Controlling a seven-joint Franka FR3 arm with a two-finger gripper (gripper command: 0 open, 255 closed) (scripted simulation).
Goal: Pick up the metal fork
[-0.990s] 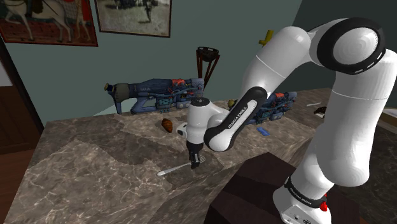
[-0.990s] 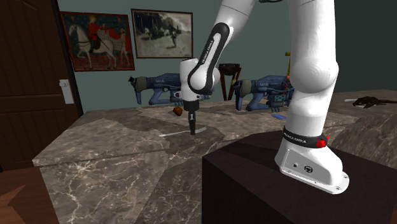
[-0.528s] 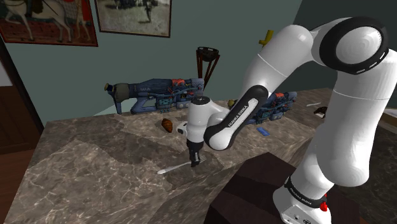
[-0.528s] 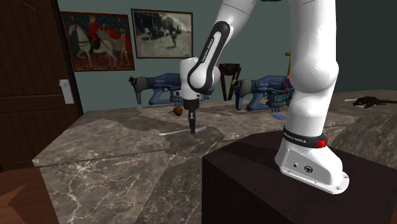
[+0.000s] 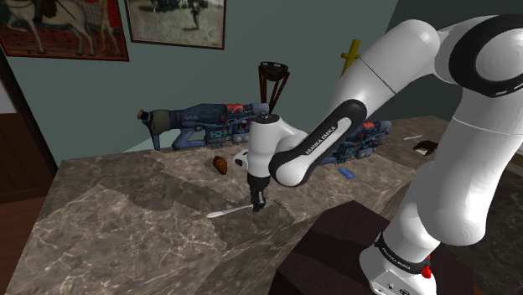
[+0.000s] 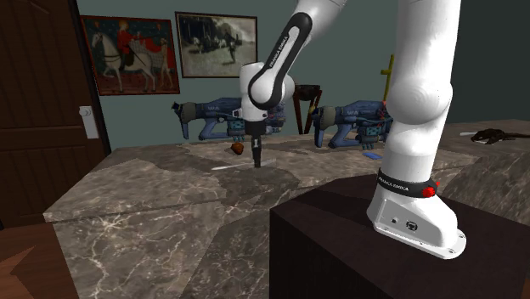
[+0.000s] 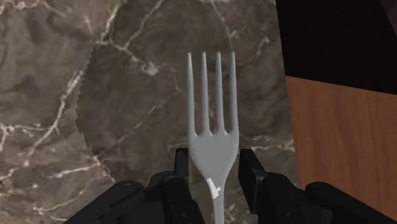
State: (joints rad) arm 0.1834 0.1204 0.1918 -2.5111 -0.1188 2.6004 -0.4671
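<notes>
Grey fork (image 5: 228,212) is pinched at the neck by the tool (image 5: 258,206), its handle poking out toward 9 o'clock in the shoulder view.

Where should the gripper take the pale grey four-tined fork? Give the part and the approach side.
The flat neck just behind the tines of the pale grey four-tined fork, from above, fingers across its narrow width: the black two-finger gripper clasps it there.

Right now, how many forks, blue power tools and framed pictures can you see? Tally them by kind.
Fork: 1
Blue power tools: 2
Framed pictures: 2
Total: 5
</notes>
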